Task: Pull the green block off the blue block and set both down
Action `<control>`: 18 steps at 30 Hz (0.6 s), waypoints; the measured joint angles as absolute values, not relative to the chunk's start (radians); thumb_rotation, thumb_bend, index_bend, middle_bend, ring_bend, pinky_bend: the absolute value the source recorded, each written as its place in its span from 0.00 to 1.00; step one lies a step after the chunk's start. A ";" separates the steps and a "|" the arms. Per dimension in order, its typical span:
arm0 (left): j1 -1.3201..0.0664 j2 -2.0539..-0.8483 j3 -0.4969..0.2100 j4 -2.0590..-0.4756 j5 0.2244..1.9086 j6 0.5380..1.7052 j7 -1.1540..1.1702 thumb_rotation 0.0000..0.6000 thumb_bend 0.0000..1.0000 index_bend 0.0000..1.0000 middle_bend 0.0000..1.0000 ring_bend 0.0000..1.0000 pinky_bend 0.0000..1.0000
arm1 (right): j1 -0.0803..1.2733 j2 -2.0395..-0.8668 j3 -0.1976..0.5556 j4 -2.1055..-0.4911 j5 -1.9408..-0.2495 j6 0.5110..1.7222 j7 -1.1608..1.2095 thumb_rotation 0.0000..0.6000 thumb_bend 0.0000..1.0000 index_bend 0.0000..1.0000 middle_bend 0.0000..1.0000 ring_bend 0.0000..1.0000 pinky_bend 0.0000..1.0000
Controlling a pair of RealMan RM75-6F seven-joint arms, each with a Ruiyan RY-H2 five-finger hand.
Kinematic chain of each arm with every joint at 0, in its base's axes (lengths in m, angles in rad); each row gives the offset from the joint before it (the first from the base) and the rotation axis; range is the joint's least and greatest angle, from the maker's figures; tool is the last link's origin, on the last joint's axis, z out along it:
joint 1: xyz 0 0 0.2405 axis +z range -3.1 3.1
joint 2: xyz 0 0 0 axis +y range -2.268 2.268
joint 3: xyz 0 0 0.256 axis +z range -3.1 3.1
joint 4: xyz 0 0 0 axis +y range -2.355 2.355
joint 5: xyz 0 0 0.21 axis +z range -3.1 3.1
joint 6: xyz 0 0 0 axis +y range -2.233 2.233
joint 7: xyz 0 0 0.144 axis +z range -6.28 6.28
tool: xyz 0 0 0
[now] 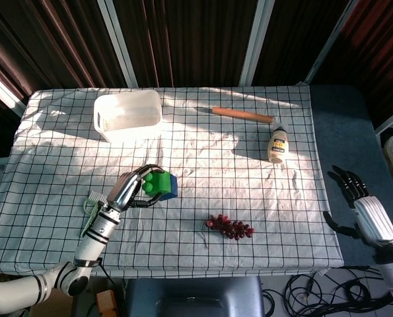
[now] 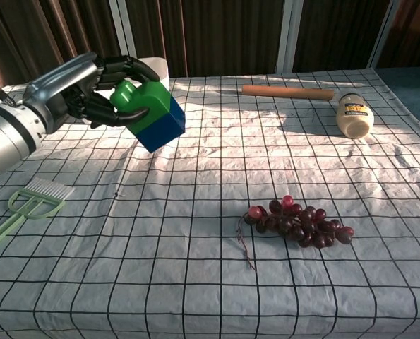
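Note:
My left hand (image 2: 100,88) holds the green block (image 2: 145,97) in the air above the table, its fingers wrapped around the block's top. The blue block (image 2: 164,129) is still stuck to the green one's underside, and the pair hangs tilted. In the head view the left hand (image 1: 127,187) and the green block (image 1: 158,181) with the blue block (image 1: 170,185) show left of centre. My right hand (image 1: 362,200) is off the table's right edge with its fingers spread and nothing in it.
A white bin (image 1: 127,115) stands at the back left. A rolling pin (image 1: 242,115) and a jar (image 1: 278,145) lie at the back right. Red grapes (image 1: 230,226) lie near the front. A green brush (image 2: 27,205) lies at the left front.

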State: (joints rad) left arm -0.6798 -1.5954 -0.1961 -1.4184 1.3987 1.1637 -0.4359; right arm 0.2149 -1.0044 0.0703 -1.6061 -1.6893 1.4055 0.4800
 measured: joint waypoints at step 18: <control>-0.597 -1.545 -0.163 -1.564 1.494 1.283 -0.432 1.00 0.60 0.60 0.70 0.74 0.88 | 0.623 -1.105 0.221 -1.851 -1.439 0.904 0.476 1.00 0.26 0.00 0.00 0.00 0.00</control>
State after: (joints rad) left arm -0.5972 -1.5449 -0.1631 -1.5638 1.4936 1.2834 -0.4324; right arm 0.6227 -1.1050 0.2211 -1.8512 -1.4391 0.9042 0.4764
